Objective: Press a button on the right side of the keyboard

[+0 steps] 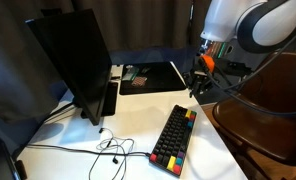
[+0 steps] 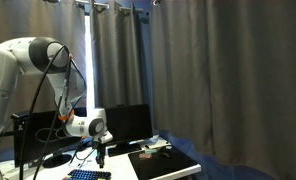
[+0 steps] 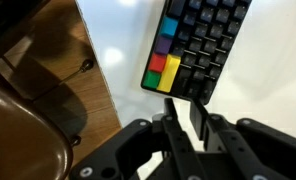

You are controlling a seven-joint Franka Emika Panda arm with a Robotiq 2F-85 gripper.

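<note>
The black keyboard (image 1: 174, 138) with its border of coloured keys lies on the white table, running from the front toward the back. In the wrist view the keyboard's end (image 3: 195, 42) with blue, purple, green, yellow and red keys shows just ahead of the fingers. My gripper (image 1: 197, 88) hangs above the keyboard's far end without touching it. In the wrist view the gripper's (image 3: 183, 108) fingers are close together with nothing between them. In an exterior view the gripper (image 2: 100, 157) hovers over the keyboard (image 2: 88, 175) at the bottom edge.
A dark monitor (image 1: 73, 58) stands at the left of the table. A flat black desk mat (image 1: 153, 74) lies at the back. Thin cables (image 1: 106, 150) trail beside the keyboard. A brown wooden chair (image 1: 260, 125) stands by the table's edge, also in the wrist view (image 3: 33, 95).
</note>
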